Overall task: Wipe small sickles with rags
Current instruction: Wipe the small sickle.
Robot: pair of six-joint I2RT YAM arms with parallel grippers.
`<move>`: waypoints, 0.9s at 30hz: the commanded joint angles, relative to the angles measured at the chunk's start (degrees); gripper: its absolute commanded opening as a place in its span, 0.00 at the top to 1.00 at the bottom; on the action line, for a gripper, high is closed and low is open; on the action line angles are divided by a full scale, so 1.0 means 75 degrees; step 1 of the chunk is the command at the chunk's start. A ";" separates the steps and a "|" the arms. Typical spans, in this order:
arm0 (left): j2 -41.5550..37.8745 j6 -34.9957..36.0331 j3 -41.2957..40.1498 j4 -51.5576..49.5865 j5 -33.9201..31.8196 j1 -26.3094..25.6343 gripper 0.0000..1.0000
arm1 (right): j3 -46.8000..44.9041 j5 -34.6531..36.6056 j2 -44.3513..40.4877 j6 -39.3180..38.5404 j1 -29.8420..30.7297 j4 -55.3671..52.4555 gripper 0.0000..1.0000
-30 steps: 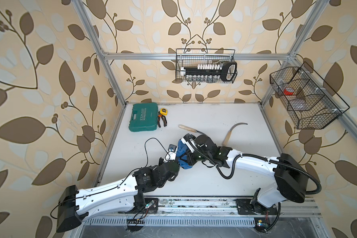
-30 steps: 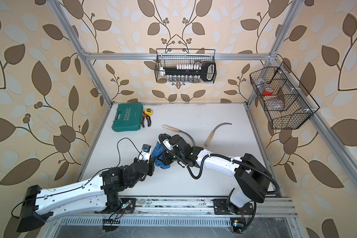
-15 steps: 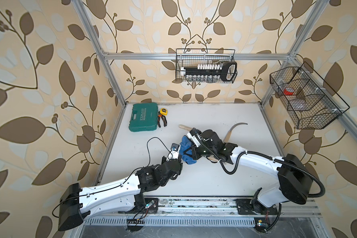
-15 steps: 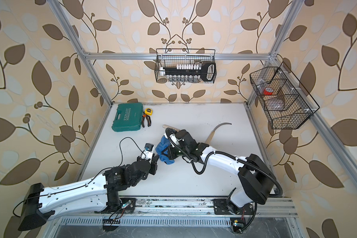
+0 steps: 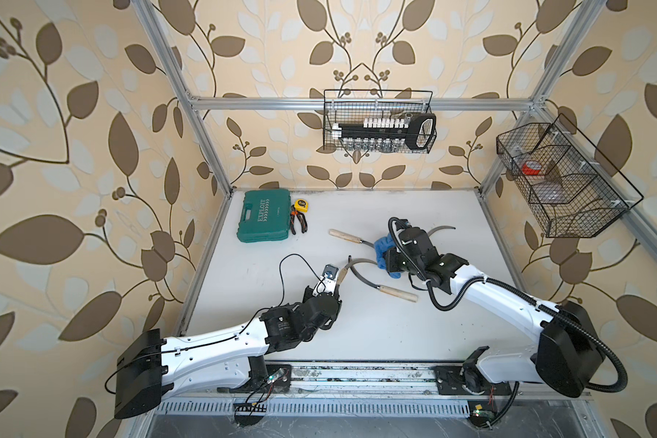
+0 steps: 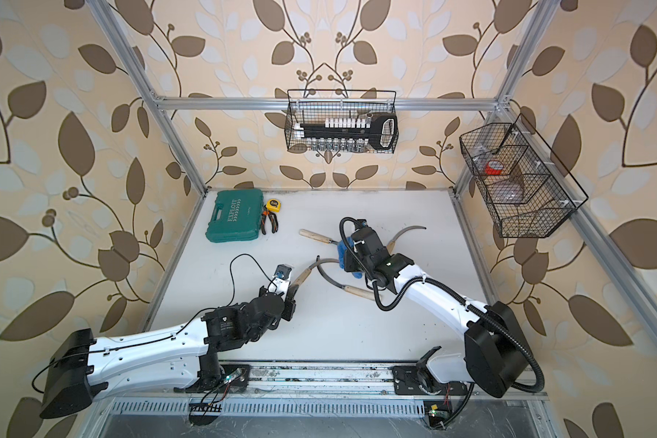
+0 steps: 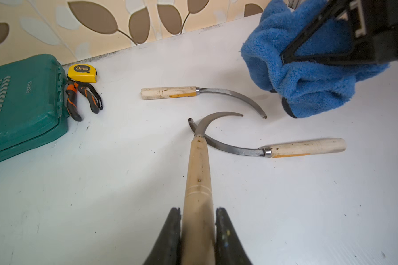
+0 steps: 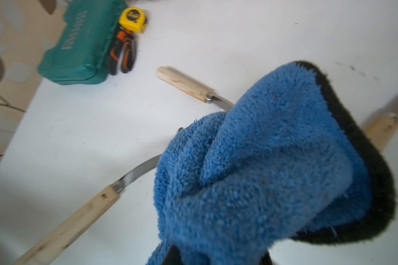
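Containers first. In both top views a black wire basket [image 5: 331, 110] hangs on the back wall, upper middle of the frame, holding a black rack of silver sockets [image 5: 380, 131]. A second black wire basket with dividers [image 5: 581, 216] hangs at the upper right. One compartment has a red roll [image 5: 531, 167] in it, and the next holds something pale that's too blurry to call. A green plastic tool case [image 5: 264, 216] sits shut at the upper left of the white table [image 5: 357, 333], with a yellow tape measure [image 5: 301, 204] and orange-handled black pliers [image 5: 299, 223] just beside it.

The four small sickles each have a thin curved grey metal blade and a pale wooden handle. The left gripper [image 7: 198, 213] is clamped on the handle of the first sickle [image 7: 198, 174], around frame centre in the top views. Its long axis runs toward the upper right and its blade hooks off to the right. It crosses over the blade of the second sickle [image 5: 395, 294], which lies flat with its handle toward the lower right. The third sickle [image 5: 344, 236] lies above those, handle toward the upper left, blade curving toward the cloth. The fourth sickle [image 8: 381, 129] peeks out behind the right arm, mostly hidden.

The right gripper [image 7: 284, 58] is pinched tight on the fluffy blue microfibre cloth with dark trim [image 5: 383, 245]. The cloth is bunched up just right of centre, near the first sickle's blade tip, with a gap between them in the left wrist view.
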 commanded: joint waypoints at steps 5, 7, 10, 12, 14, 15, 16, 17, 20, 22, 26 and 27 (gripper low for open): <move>0.0047 0.0725 -0.0173 0.0901 0.0398 0.0008 1.00 | 0.0856 0.0286 0.1514 -0.0417 -0.0166 -0.0827 1.00; 0.0035 0.0800 -0.0252 0.1045 0.0531 0.0012 1.00 | 0.1011 0.0395 0.1835 -0.0424 -0.0189 -0.0868 1.00; 0.0035 0.0920 -0.0316 0.1177 0.0884 0.0007 1.00 | 0.1189 0.0485 0.2125 -0.0444 -0.0229 -0.0949 1.00; 0.0053 0.0969 -0.0297 0.1203 0.0906 0.0001 1.00 | 0.1256 0.0616 0.2260 -0.0442 -0.0262 -0.1027 1.00; 0.0048 0.0993 -0.0265 0.1180 0.0776 -0.0001 1.00 | 0.1270 0.0735 0.2349 -0.0384 -0.0317 -0.1070 1.00; 0.0036 0.1017 -0.0265 0.1191 0.0763 -0.0005 1.00 | 0.1238 0.0717 0.2387 -0.0367 -0.0352 -0.1045 1.00; 0.0015 0.1031 -0.0265 0.1200 0.0756 -0.0004 1.00 | 0.1212 0.0698 0.2416 -0.0365 -0.0386 -0.1017 1.00; -0.0020 0.1058 -0.0279 0.1203 0.0728 0.0000 1.00 | 0.1200 0.0673 0.2439 -0.0365 -0.0418 -0.1006 1.00; -0.0168 0.1098 -0.0313 0.1212 0.0787 0.0001 1.00 | 0.1266 0.0727 0.2592 -0.0368 -0.0437 -0.1079 1.00; -0.0245 0.1173 -0.0320 0.1238 0.0974 0.0001 1.00 | 0.1316 0.0731 0.2643 -0.0383 -0.0432 -0.1118 1.00; -0.0209 0.1240 -0.0283 0.1282 0.1008 -0.0001 1.00 | 0.1385 0.0426 0.2610 -0.0435 -0.0407 -0.1045 1.00; -0.0183 0.1252 -0.0271 0.1296 0.1019 -0.0005 1.00 | 0.1415 0.0348 0.2610 -0.0476 -0.0373 -0.1030 1.00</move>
